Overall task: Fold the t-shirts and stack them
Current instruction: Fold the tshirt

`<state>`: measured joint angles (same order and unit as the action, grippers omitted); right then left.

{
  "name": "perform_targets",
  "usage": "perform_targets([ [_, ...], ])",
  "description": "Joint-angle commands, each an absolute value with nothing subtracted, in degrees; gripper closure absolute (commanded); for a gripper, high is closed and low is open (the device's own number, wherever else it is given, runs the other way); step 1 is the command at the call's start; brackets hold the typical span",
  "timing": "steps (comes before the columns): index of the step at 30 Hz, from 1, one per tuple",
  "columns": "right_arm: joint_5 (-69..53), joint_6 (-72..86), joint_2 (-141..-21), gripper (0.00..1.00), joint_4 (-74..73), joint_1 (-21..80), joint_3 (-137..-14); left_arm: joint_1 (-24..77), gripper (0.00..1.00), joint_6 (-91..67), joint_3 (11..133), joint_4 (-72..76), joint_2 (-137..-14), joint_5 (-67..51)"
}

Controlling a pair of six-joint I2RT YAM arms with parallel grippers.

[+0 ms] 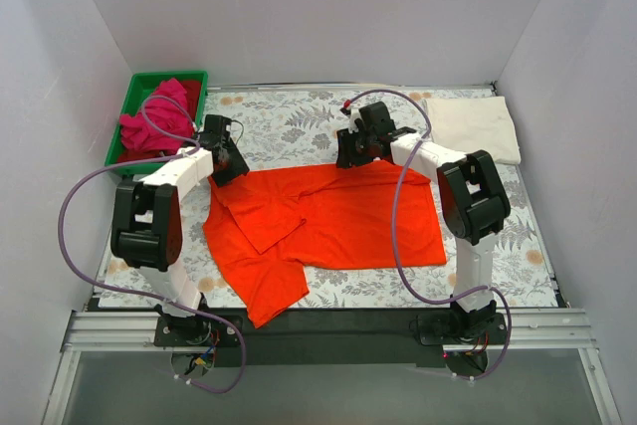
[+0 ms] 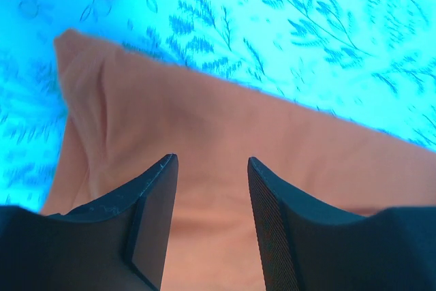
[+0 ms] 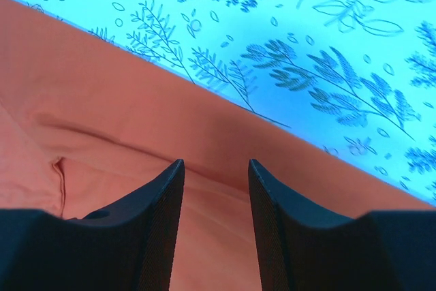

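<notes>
The orange-red t-shirt (image 1: pixel 318 221) lies spread on the floral cloth, partly folded, one flap hanging toward the front left. My left gripper (image 1: pixel 227 164) is open just above the shirt's far left corner; in the left wrist view (image 2: pixel 208 163) its jaws stand apart over the orange fabric (image 2: pixel 204 120). My right gripper (image 1: pixel 355 154) is open above the shirt's far edge; in the right wrist view (image 3: pixel 215 165) its jaws stand apart over the fabric (image 3: pixel 136 114). The cream-white t-shirt (image 1: pixel 476 126) lies folded at the far right. The magenta-pink t-shirt (image 1: pixel 154 121) is bunched in the green tray.
The green plastic tray (image 1: pixel 139 82) stands at the far left. The grey floral-print cloth (image 1: pixel 289 121) covers the table. White walls enclose the back and both sides. Purple cables loop beside both arms.
</notes>
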<state>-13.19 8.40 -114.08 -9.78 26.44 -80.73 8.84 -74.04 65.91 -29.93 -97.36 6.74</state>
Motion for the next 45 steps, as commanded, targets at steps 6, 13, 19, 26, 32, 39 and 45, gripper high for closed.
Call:
perform_targets([
  [6,-7.6,6.6,-119.0,0.58,-14.7,30.7,-87.4,9.1,0.57,-67.9,66.1,-22.5,-102.7,13.0],
  [13,-5.5,5.6,-119.0,0.59,-18.5,33.0,-86.8,9.1,0.57,-67.1,66.3,-23.4,-105.7,15.6],
  [19,-4.8,5.2,-115.8,0.59,-21.3,33.9,-84.1,9.1,0.57,-67.6,66.7,-24.3,-106.4,14.6],
  [26,-6.0,6.6,-113.8,0.59,-24.3,34.5,-82.1,9.1,0.57,-67.8,67.0,-24.6,-106.4,14.9],
  [32,-4.8,8.3,-112.1,0.59,-26.2,35.3,-80.6,9.1,0.56,-68.1,67.7,-25.7,-107.1,14.9],
  [39,-3.0,9.8,-110.7,0.59,-27.5,35.3,-78.4,8.4,0.57,-68.6,67.9,-26.6,-107.7,15.4],
  [45,-3.7,9.9,-108.3,0.6,-27.9,35.2,-73.8,7.5,0.56,-69.1,68.1,-27.0,-107.5,14.9],
])
